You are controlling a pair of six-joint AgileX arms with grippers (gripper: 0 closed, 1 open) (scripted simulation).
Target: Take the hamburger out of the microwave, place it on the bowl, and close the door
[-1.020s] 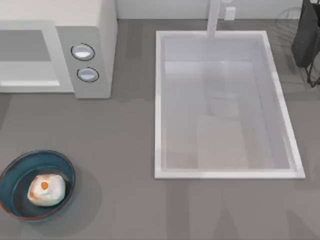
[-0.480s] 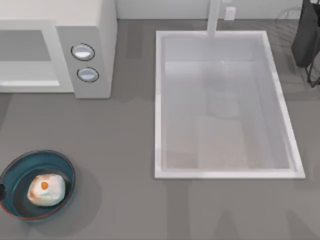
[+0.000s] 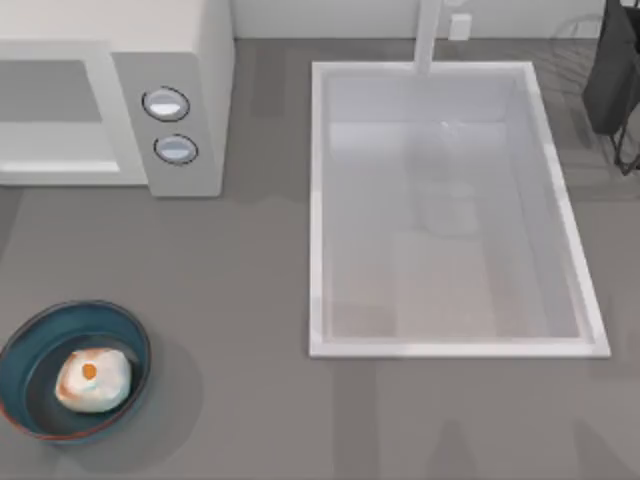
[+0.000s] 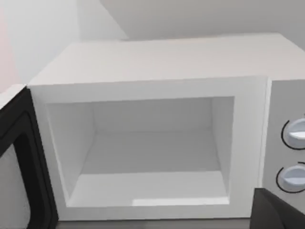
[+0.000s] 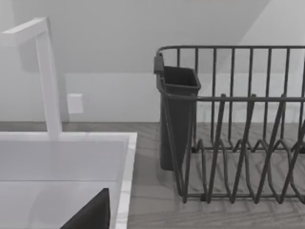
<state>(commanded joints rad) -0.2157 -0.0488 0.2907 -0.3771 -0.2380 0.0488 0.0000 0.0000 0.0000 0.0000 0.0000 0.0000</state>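
Since half a second ago, dark tip at left edge gone. Hamburger (image 3: 92,379) in bowl (image 3: 30,345), lower left; microwave (image 4: 157,62) door (image 4: 19,162) open. Pincer states: cannot tell.

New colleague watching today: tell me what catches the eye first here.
The hamburger sits in the blue bowl at the table's front left. The microwave at back left stands with its cavity bare and its door swung open. A big white sink fills the middle.

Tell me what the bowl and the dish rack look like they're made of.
The bowl looks like glazed ceramic: smooth blue wall, dark teal inside, thin reddish rim line. It could also be plastic. The dish rack looks like dark coated metal wire: thin bent rods, matte finish.
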